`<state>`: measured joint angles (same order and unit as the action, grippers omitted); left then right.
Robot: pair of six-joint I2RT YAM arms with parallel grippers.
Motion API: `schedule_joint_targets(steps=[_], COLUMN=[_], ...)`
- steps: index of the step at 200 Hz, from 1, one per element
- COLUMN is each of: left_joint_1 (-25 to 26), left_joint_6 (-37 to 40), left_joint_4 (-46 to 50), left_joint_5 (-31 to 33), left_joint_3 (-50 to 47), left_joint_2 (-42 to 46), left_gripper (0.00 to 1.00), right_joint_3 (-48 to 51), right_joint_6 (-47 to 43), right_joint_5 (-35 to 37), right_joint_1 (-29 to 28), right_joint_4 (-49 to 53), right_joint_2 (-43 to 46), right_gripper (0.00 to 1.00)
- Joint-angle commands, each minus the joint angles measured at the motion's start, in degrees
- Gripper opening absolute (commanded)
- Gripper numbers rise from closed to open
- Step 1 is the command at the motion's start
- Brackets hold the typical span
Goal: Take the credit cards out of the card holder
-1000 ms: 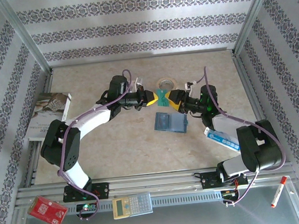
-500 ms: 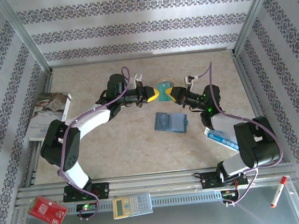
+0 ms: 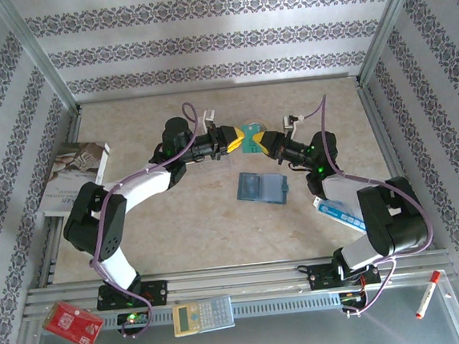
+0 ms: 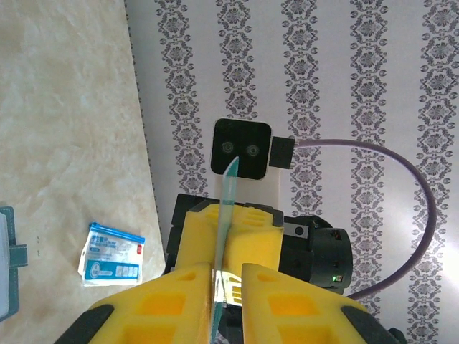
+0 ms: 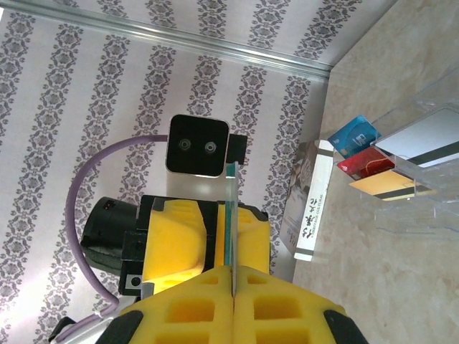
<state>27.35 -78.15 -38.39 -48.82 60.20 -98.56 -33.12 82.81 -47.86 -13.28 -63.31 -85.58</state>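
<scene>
A teal card (image 3: 251, 137), thin rigid plastic, hangs edge-up between both arms above the marbled tabletop (image 3: 186, 224); the card holder (image 3: 261, 188) lies open and flat just nearer. The jaws of the right gripper (image 3: 263, 143) are clamped on the card. In the left wrist view, the yellow jaws of the left gripper (image 3: 237, 141) stand slightly parted about the card's edge. The right wrist view adds blue, red, gold and silver-grey cards (image 5: 373, 161) amid clear plastic
</scene>
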Motion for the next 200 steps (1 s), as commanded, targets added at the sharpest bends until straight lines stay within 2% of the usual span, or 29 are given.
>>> schedule_joint_targets(steps=[1, 16, 67, 78, 92, 104, 143, 173, 200], left_joint_1=[1.02, 1.12, 1.0, 0.56, -0.61, -2.13, -7.61, -10.06, -10.07], left_joint_6=[-0.87, -0.83, 0.47, 1.87, 4.56, 7.24, 21.81, 36.56, 50.65], left_joint_4=[-4.89, -4.85, -3.58, -1.74, 1.74, 5.13, 26.22, 45.37, 61.13], left_joint_5=[-0.14, -0.24, -0.52, -0.54, -0.54, -0.5, 2.46, 8.26, 15.45], left_joint_3=[0.41, 0.61, 0.81, 0.81, 0.54, -0.06, 0.08, 4.95, 13.18], left_joint_2=[-1.29, -1.78, -1.83, -1.23, 0.1, 1.88, 9.63, 13.16, 11.88], left_gripper=[0.21, 0.2, 0.0, 0.0, 0.0, 0.0, 0.0, 0.0, 0.0], right_joint_3=[-0.01, -0.14, -0.45, 0.02, 0.95, 2.38, 5.02, 4.7, 2.69], right_joint_6=[0.47, 0.77, 1.18, 1.0, 0.42, 0.15, -4.39, -13.02, -22.89], right_joint_5=[-0.5, -0.51, -1.46, -1.62, -2.01, -1.95, -2.87, -1.08, 3.38], right_joint_1=[-0.75, -0.78, -0.57, 0.05, 1.6, 3.35, 8.36, 9.84, 9.95], right_joint_4=[-2.35, -2.34, -1.82, -1.17, 0.2, 0.53, 7.33, 22.49, 38.35], right_joint_2=[-1.16, -1.39, -2.41, -2.57, -2.75, -2.76, -0.59, 3.45, 7.85], right_gripper=[0.05, 0.05, 0.08, 0.17, 0.42, 0.53, 0.67, 0.77, 0.85])
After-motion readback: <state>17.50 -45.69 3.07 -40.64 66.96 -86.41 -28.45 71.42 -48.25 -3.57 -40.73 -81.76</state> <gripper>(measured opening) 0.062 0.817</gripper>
